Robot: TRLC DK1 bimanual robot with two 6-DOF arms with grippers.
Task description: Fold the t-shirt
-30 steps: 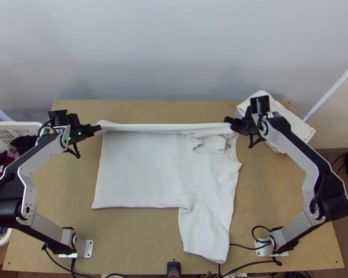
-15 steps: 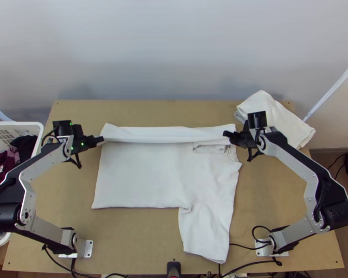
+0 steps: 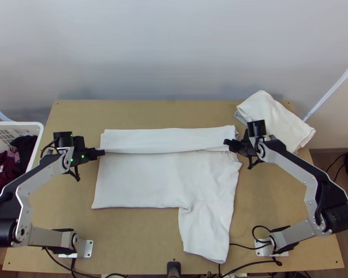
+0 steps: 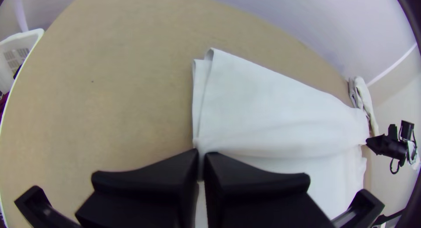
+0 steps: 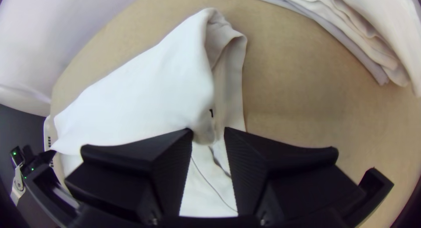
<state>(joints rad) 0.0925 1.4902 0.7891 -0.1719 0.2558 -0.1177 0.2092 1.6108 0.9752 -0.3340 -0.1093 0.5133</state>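
The white t-shirt (image 3: 146, 178) lies on the table, its far part folded over toward the near edge as a long band (image 3: 169, 140); one sleeve (image 3: 204, 234) points to the near edge. My left gripper (image 3: 103, 152) is at the band's left end; in the left wrist view this gripper (image 4: 201, 154) is shut on the t-shirt's folded edge (image 4: 245, 140). At the collar end is my right gripper (image 3: 227, 142). In the right wrist view, the right gripper (image 5: 208, 130) is shut on the t-shirt's folded edge (image 5: 153, 92), with cloth between and below its fingers.
A folded pile of pale cloth (image 3: 278, 118) sits at the table's far right corner, close behind the right gripper. A white basket (image 3: 35, 127) with dark clothes stands at the left. Bare table (image 3: 141, 241) shows along the near side.
Both grippers have moved toward the near edge, bringing the t-shirt's far part over and down. The band now lies lower and broader. The right gripper is still shut.
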